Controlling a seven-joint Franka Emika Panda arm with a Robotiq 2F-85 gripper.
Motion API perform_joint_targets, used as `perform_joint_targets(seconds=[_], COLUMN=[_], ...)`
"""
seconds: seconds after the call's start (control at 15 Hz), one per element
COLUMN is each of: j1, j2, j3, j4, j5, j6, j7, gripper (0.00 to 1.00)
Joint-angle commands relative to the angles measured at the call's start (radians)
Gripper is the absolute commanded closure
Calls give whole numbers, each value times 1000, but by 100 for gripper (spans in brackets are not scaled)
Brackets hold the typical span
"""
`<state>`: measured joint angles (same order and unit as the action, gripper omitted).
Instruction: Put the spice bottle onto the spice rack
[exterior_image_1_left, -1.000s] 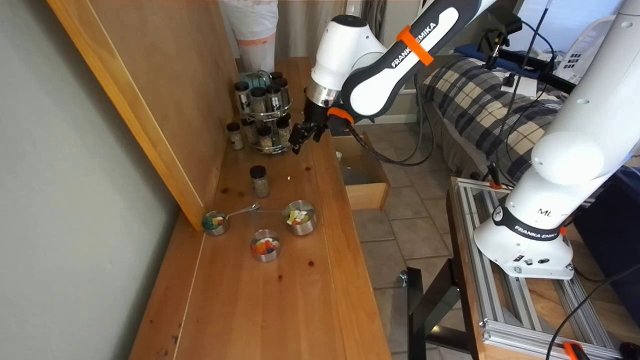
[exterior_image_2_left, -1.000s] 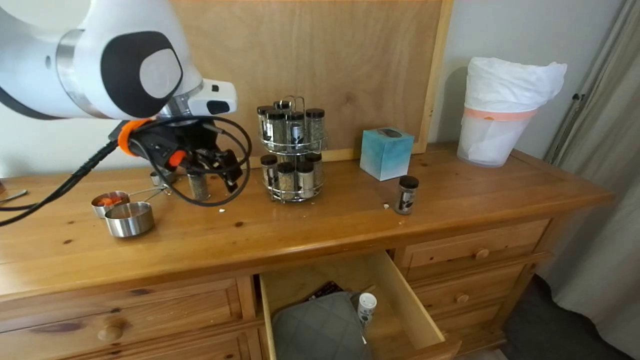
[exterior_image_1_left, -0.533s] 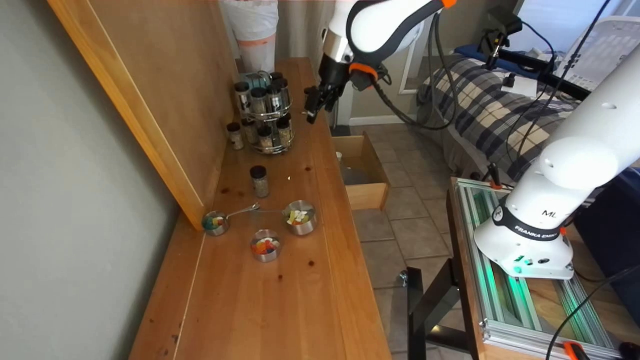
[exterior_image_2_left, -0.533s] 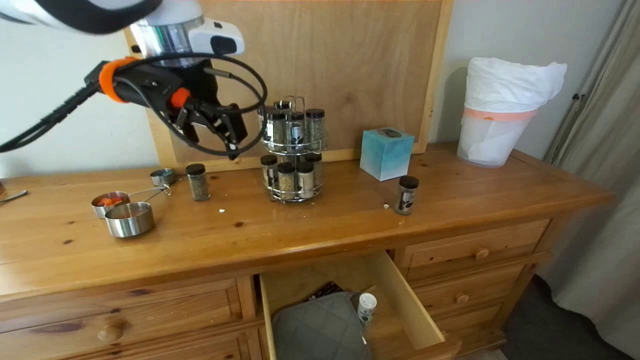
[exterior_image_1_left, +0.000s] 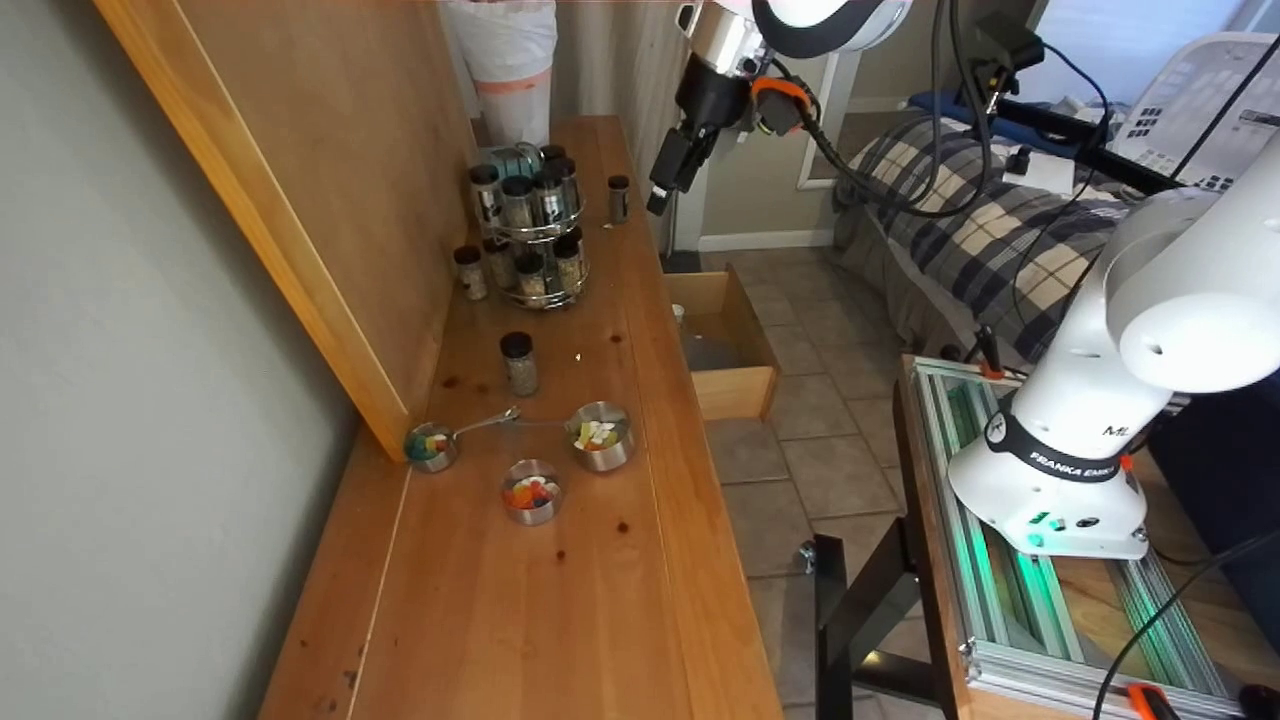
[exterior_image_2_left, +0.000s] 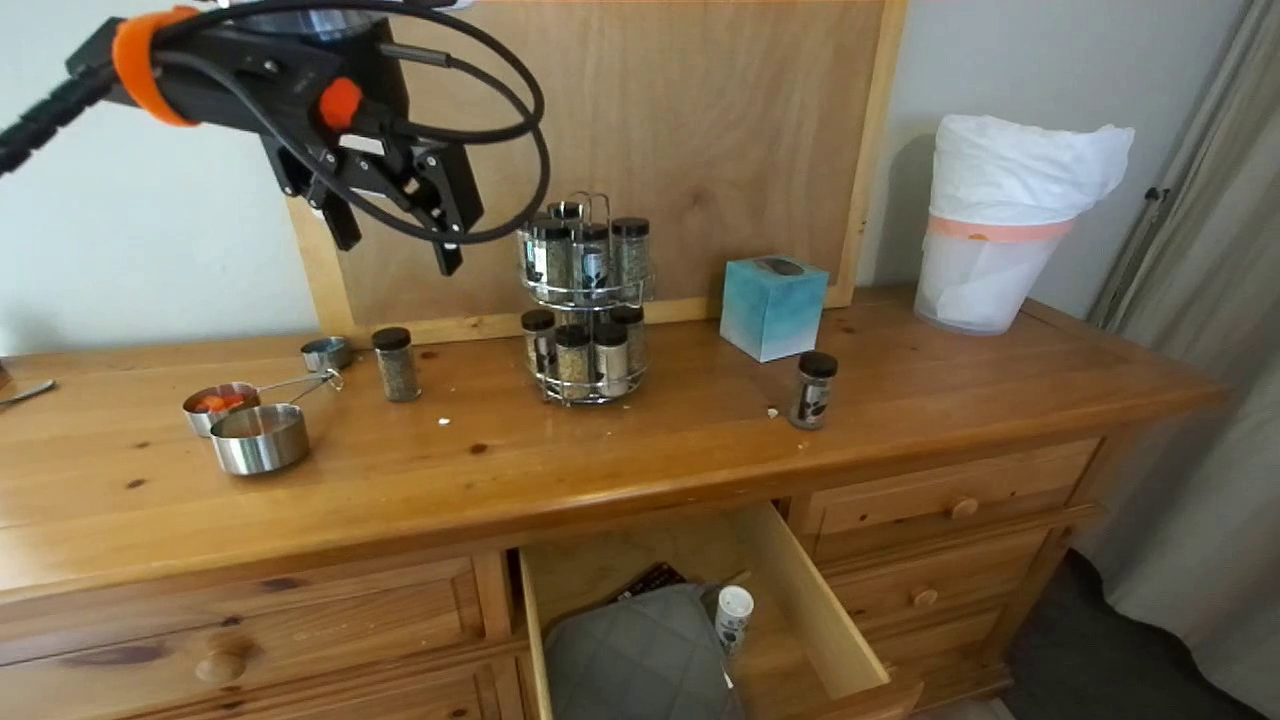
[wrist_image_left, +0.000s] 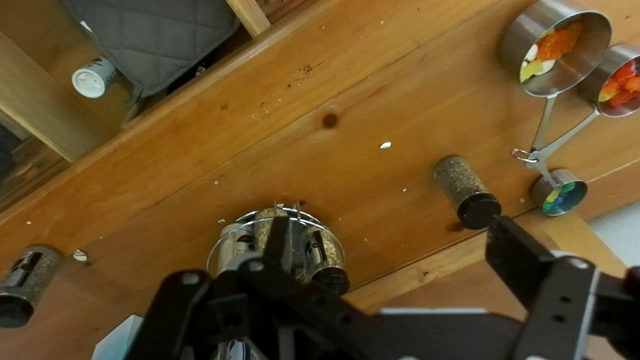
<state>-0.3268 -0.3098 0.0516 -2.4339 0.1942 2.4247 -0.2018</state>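
Observation:
Three loose dark-capped glass jars stand upright on the wooden top; I cannot tell which is the spice bottle. One (exterior_image_1_left: 519, 363) stands near the measuring cups and shows in the other views too (exterior_image_2_left: 396, 370) (wrist_image_left: 462, 185). Another stands beyond the rack near the front edge (exterior_image_1_left: 619, 200) (exterior_image_2_left: 812, 392) (wrist_image_left: 32, 275). A third (exterior_image_1_left: 469, 272) stands between the rack and the board. The spice rack (exterior_image_2_left: 588, 302), a two-tier round wire stand full of jars, also shows in the wrist view (wrist_image_left: 312, 223). My gripper (exterior_image_2_left: 398, 248) is open and empty, raised above the top; its fingers spread wide in the wrist view (wrist_image_left: 390, 227).
Metal measuring cups (exterior_image_1_left: 603, 437) with coloured pieces lie past the near jar. A blue tissue box (exterior_image_2_left: 773, 308) and white bin (exterior_image_2_left: 1000, 270) stand beyond the rack. An open drawer (exterior_image_2_left: 830, 640) holds a grey pad (exterior_image_2_left: 645, 655) and white shaker (exterior_image_2_left: 733, 612). The wooden board (exterior_image_2_left: 690, 130) rises behind.
My gripper has risen and drawn back from the board, away from the rack and the near jar. The jars and rack have not moved.

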Motion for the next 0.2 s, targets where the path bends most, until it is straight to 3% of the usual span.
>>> perform_joint_targets(seconds=[0.0,0.13], j1=[84,84], j2=[1,1], j3=[-79,-79], j4=[0,0], j5=[-39,-38], j6=[2,2], j7=[28,27], gripper=[0,0])
